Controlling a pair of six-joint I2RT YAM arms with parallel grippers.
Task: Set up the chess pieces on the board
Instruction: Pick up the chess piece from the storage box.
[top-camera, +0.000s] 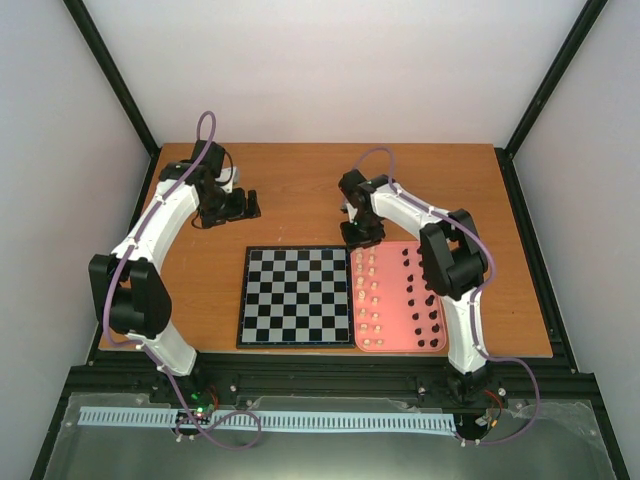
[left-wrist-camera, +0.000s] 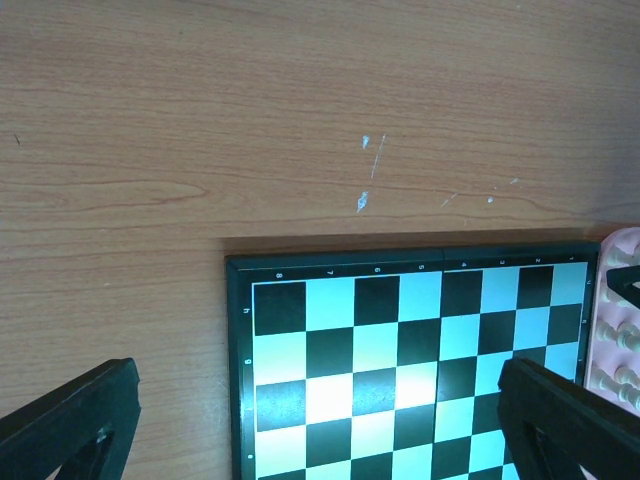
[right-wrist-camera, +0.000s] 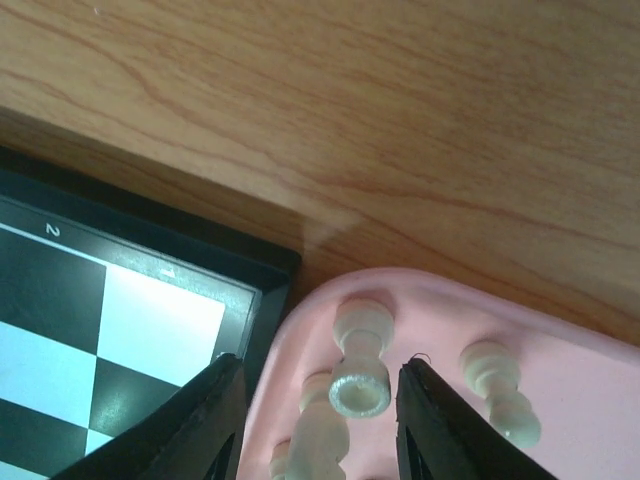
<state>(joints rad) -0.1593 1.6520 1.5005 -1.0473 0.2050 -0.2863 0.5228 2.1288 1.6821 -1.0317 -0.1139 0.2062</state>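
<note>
1. Left gripper: released, nothing is held between its 2 wide-spread fingers. It is held over bare table beyond the far-left corner of the board, well apart from every piece.

2. Board: flat at table centre; no piece is seen on it.

3. Right gripper: set low at the far corner of the tray, beside the board's far-right corner. Its jaws are parted around 1 cream piece; a gap is seen on 1 side, so no grasp is judged made. The piece's long axis is seen running along the fingers, top nearest the camera. This arm is much the nearer.

4. Remaining pieces: cream column nearest the board, black column further right.
</note>
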